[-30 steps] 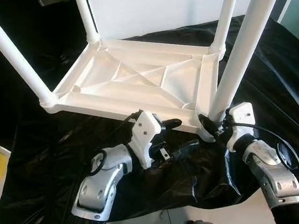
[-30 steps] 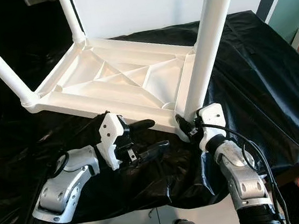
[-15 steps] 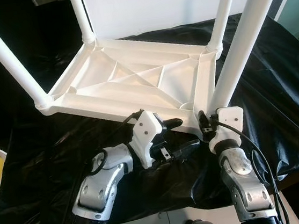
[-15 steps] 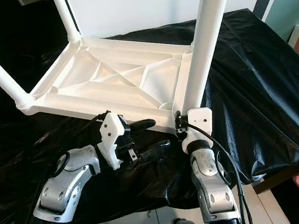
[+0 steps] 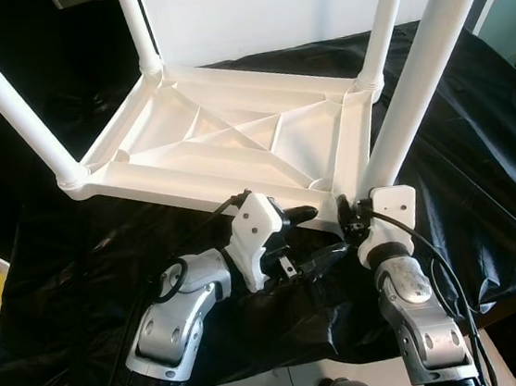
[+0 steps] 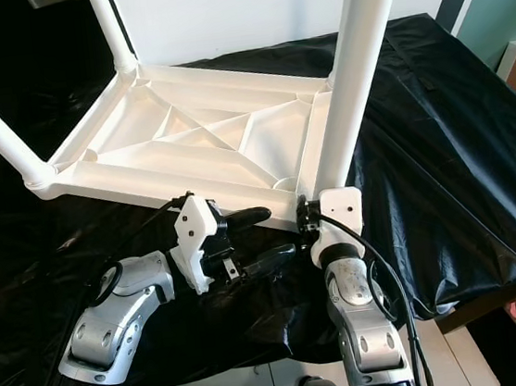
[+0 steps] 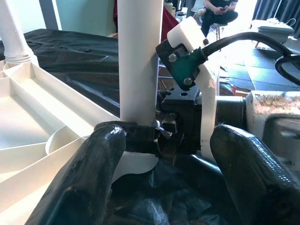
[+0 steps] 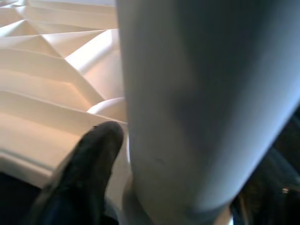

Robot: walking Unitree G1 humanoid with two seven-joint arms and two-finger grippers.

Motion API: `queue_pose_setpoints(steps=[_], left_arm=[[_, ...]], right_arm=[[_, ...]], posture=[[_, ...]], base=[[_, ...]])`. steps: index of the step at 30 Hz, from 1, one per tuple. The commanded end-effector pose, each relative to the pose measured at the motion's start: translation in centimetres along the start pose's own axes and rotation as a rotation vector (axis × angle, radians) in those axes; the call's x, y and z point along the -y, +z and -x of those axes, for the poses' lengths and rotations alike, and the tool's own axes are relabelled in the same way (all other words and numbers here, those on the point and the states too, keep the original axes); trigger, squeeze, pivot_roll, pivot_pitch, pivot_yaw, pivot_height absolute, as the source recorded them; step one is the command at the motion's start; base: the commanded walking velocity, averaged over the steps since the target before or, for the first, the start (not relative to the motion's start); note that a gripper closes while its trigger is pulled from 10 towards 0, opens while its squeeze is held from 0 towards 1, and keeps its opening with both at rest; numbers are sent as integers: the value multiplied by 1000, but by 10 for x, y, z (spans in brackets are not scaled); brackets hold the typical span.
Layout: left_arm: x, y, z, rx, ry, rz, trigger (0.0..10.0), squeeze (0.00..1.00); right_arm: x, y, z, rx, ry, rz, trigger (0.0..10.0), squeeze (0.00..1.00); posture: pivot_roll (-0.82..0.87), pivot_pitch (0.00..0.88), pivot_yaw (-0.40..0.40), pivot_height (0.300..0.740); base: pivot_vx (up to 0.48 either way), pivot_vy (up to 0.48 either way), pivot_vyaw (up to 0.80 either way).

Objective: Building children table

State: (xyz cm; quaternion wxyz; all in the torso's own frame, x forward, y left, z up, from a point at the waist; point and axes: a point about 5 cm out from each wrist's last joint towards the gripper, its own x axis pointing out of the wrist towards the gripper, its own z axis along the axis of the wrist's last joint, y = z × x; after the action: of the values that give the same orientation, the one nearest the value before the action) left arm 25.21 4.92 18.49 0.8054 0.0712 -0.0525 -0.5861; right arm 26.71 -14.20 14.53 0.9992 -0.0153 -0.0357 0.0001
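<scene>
Left eye view has the white children's table (image 5: 233, 135) lying upside down on the black-covered worktop (image 5: 475, 131), legs pointing up. At its near corner, the right claw (image 5: 347, 223) clasps the base of the near leg (image 5: 414, 91), one finger (image 8: 89, 164) pressed against the tube. Just beside it, the left claw (image 5: 305, 236) hangs spread wide, gripping nothing, its fingers (image 7: 93, 173) pointing at the same corner.

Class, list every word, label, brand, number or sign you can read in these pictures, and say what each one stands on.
None: no text can be read anywhere.
The upturned white table, its legs, the black sheet, and both the left gripper and right gripper bear no legible marking.
</scene>
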Motion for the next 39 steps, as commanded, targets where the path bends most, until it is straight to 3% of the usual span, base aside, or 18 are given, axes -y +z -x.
queue_pose_setpoints(steps=[1, 4, 8, 9, 10, 11, 16, 25, 26, 27, 29, 39], left_arm=[[0, -1, 0, 5, 36, 4, 10000, 0], [0, -1, -1, 5, 35, 3, 10000, 0], [-1, 0, -1, 6, 34, 3, 10000, 0], [-1, 0, -1, 6, 34, 0, 10000, 0], [-1, 0, -1, 6, 34, 0, 10000, 0], [-1, 0, -2, 6, 33, -1, 10000, 0], [-2, 0, -1, 5, 31, -2, 10000, 0], [-2, -1, -1, -2, 20, -5, 10000, 0], [-1, -1, -1, -4, 13, -8, 10000, 0], [0, -1, -1, -5, 9, -9, 10000, 0], [0, -1, -1, -5, 7, -9, 10000, 0], [2, -2, 1, -7, 18, -7, 10000, 0]], right_arm=[[10, 1, 0, 19, 17, 0, 10000, 1000], [24, 5, -2, 40, 84, 17, 10000, 1000], [28, 7, -1, 52, 142, 25, 10000, 1000], [31, 7, 0, 49, 223, 33, 10000, 557], [31, 7, 0, 49, 223, 33, 10000, 557], [32, 8, 1, 46, 280, 46, 10000, 0], [40, 9, 0, 26, 492, 66, 10000, 0], [48, 10, -20, 3, 642, 173, 10000, 0], [46, 10, -23, 1, 662, 181, 4157, 0], [45, 9, -25, 0, 674, 186, 510, 0], [43, 8, -27, -4, 690, 188, 0, 0], [40, -2, -26, -14, 704, 175, 0, 0]], posture=[[-149, 144, 33, 740], [-154, 141, 35, 740], [-154, 141, 35, 740], [-155, 135, 35, 740], [-155, 135, 35, 740], [-154, 132, 36, 740], [-151, 125, 38, 740], [-148, 113, 40, 740], [-142, 105, 37, 740], [-142, 105, 37, 740], [-138, 102, 35, 740], [-128, 100, 19, 740]], base=[[0, 0, 0], [0, 0, 0], [0, 0, 0], [0, 0, 0], [0, 0, 0], [0, 0, 0], [0, 0, 0], [0, 0, 0], [0, 0, 0], [0, 0, 0], [0, 0, 0], [0, 0, 0]])
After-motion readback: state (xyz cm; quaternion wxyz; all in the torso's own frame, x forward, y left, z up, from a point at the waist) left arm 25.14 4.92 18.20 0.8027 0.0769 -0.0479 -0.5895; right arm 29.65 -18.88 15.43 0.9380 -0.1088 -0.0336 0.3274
